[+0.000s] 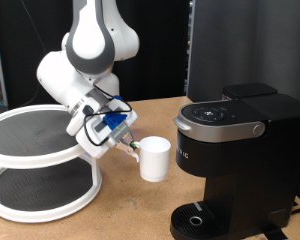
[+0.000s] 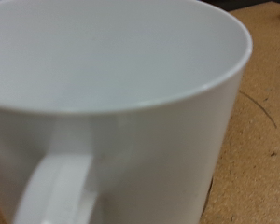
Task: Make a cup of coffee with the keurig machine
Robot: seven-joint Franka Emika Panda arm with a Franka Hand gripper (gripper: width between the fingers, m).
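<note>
The white cup (image 1: 155, 158) is upright in the exterior view, between a white round rack and the keurig machine (image 1: 238, 150). My gripper (image 1: 134, 149) reaches in from the exterior view's left and is shut on the cup's handle. Whether the cup rests on the table or hangs just above it does not show. The black machine stands at the exterior view's right with its lid down, and its round drip tray (image 1: 195, 220) is bare. In the wrist view the cup (image 2: 131, 84) fills the frame, empty, with its handle (image 2: 51, 187) nearest the camera. My fingers do not show there.
A white two-tier round rack (image 1: 40, 150) stands at the exterior view's left, close behind the arm. A tall black panel (image 1: 240, 45) stands behind the machine. The tabletop (image 1: 130, 205) is brown particle board.
</note>
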